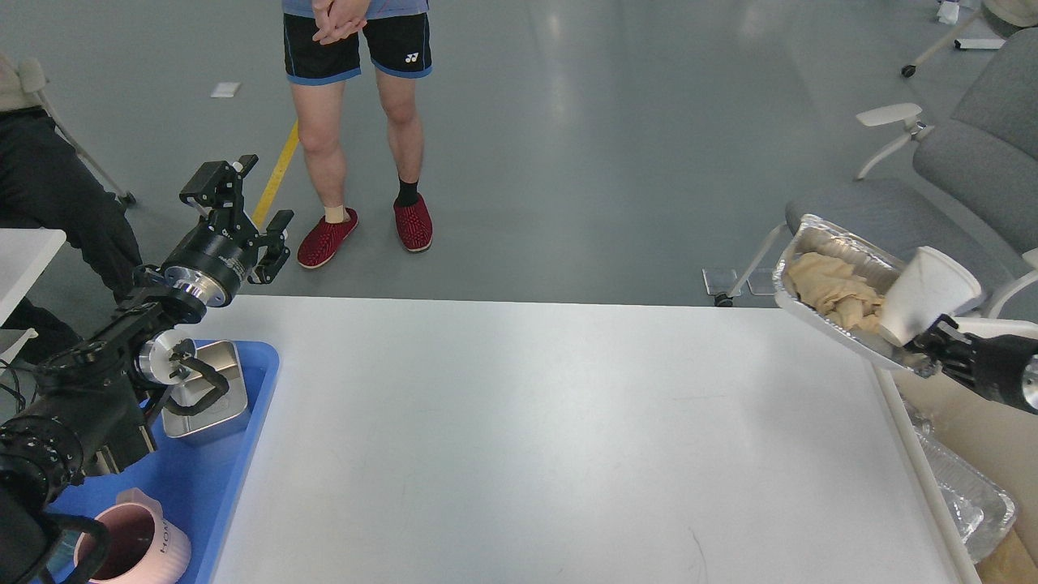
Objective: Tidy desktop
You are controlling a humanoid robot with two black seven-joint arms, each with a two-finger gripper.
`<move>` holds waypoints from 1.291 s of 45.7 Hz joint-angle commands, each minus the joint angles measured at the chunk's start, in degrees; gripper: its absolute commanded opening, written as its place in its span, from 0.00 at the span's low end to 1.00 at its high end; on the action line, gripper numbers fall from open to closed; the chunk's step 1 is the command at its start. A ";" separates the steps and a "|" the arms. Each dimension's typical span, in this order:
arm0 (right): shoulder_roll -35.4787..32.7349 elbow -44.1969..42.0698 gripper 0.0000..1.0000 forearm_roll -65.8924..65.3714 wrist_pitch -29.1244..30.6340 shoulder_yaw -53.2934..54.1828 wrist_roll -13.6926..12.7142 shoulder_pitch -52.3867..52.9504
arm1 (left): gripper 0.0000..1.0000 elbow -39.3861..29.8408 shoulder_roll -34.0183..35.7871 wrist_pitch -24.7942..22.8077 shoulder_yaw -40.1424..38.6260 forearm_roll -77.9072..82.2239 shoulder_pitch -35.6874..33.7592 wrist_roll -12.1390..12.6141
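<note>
The desktop is a wide glossy white tabletop that fills the middle of the head view. My right gripper is shut on the rim of a foil tray. It holds the tray tilted in the air just past the desktop's right edge. In the tray lie crumpled brown paper and a white paper cup on its side. My left gripper is open and empty, raised above the desktop's far left corner.
A blue tray at the left holds a metal box and a pink mug. A person stands beyond the far edge. A grey chair is at the right, with more foil containers below.
</note>
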 commanded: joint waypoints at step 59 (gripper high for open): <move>3.42 -13.67 0.99 22.23 -4.52 21.62 -1.32 -17.40 | 0.91 0.00 -0.45 1.53 -0.26 -0.53 -0.11 -0.04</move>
